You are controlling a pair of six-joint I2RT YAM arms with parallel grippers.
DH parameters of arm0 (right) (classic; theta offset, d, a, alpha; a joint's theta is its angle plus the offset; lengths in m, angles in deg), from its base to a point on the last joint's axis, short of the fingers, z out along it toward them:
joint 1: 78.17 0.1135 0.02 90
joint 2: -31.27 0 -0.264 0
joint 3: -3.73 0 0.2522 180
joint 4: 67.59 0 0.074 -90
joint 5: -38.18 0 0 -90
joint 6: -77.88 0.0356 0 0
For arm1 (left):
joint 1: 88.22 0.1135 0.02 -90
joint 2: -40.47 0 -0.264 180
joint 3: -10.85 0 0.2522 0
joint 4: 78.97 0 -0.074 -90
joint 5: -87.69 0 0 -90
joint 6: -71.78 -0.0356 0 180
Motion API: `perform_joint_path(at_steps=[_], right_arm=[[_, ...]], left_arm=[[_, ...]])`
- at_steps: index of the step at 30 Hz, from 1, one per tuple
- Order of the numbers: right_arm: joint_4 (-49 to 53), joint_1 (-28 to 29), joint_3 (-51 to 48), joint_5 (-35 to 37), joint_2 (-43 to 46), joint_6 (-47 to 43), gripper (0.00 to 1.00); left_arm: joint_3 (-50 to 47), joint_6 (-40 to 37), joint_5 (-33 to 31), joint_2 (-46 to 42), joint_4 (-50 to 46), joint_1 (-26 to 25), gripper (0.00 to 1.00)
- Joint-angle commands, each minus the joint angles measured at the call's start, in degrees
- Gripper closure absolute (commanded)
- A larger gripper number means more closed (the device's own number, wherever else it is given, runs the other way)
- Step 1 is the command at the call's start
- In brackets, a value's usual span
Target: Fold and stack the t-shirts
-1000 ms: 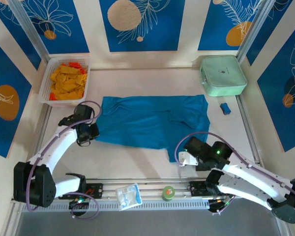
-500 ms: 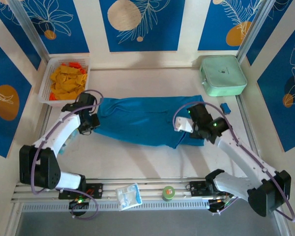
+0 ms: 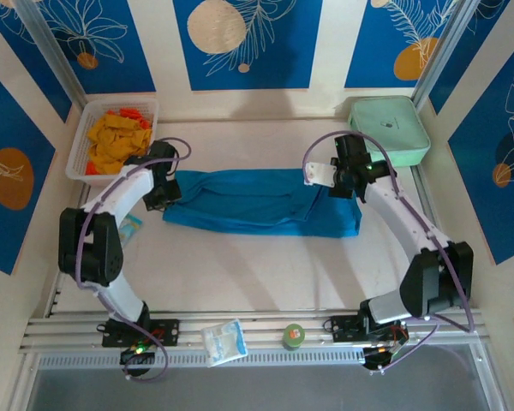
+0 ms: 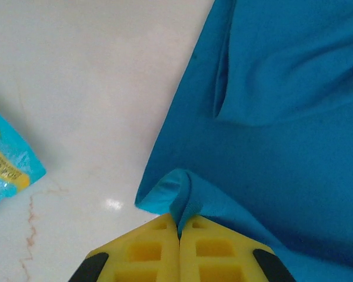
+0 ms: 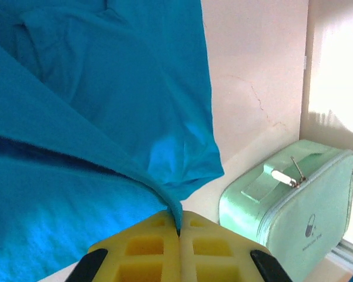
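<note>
On the near rail a clear packet is lying well apart from the work. Mid-table, the teal t-shirt is lying as a long band, doubled along its length. The left gripper is pinching the cloth's left-end edge between closed yellow fingers, and the right gripper is clamping the right-end edge likewise (probably so both ends can be carried together and the fold line comes out straight). Both arms are reaching far forward, elbows bowing outward, wrists turning in toward the shirt. Beyond, the mint-green case is sitting just beside the right gripper, and a basket is sitting near the left.
</note>
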Motion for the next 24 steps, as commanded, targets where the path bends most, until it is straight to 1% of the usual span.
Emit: perform_joint_path(at_steps=[1, 5, 9, 15, 24], right_arm=[[-1.38, -1.13, 3.17, -3.27, -3.57, -2.22, 1.00], [-3.03, -2.37, 5.26, -3.97, -8.27, -1.44, 1.00], [-5.55, -3.33, 6.94, -2.74, -13.35, 1.22, 1.00], [-9.81, -4.15, 9.89, -0.63, -20.88, 8.91, 1.00], [-10.62, -4.80, 14.86, 3.00, -31.72, 19.79, 1.00]], left_arm=[[3.29, -1.63, -1.43, 3.66, -0.98, 1.00, 1.00], [5.61, -1.76, -2.65, 7.33, -1.19, 1.36, 1.00], [7.58, -1.78, -3.67, 10.49, -1.33, 1.54, 1.00], [9.00, -1.15, -5.57, 13.03, -1.46, 1.97, 1.00], [8.61, -0.47, -5.97, 14.89, -1.12, 2.50, 1.00]])
